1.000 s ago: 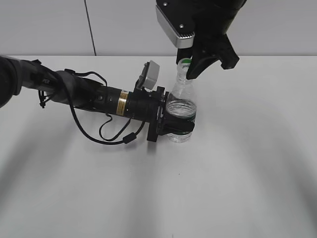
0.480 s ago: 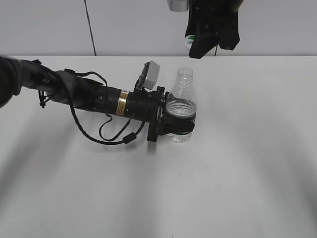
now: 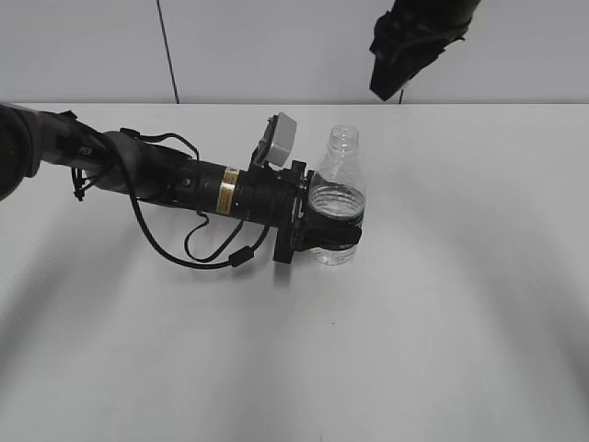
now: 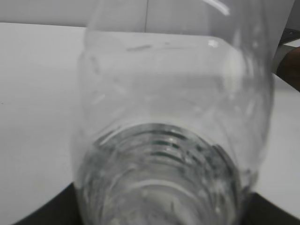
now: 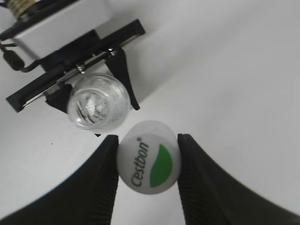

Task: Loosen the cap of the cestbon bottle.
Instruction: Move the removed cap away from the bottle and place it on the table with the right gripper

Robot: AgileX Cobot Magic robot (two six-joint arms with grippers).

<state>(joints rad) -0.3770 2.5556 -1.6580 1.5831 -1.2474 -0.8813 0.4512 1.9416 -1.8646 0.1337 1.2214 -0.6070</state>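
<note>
The cestbon bottle (image 3: 337, 198) stands upright on the white table, its neck open and bare. My left gripper (image 3: 322, 236) is shut around its lower body at the dark green label. The bottle fills the left wrist view (image 4: 173, 140). My right gripper (image 3: 391, 78) is high above and to the right of the bottle, at the top edge of the exterior view. In the right wrist view it (image 5: 148, 161) is shut on the white cap (image 5: 149, 160), which shows a green leaf mark and "Cestbon" lettering. The open bottle mouth (image 5: 97, 102) lies below it.
The white table (image 3: 460, 304) spreads out around the bottle. A black cable (image 3: 198, 249) loops on the table beside my left arm. A grey wall with a dark vertical seam (image 3: 167, 51) stands behind.
My right gripper has lifted the cap off the bottle neck and moved up and to the right. The bottle and left gripper have stayed in place.
</note>
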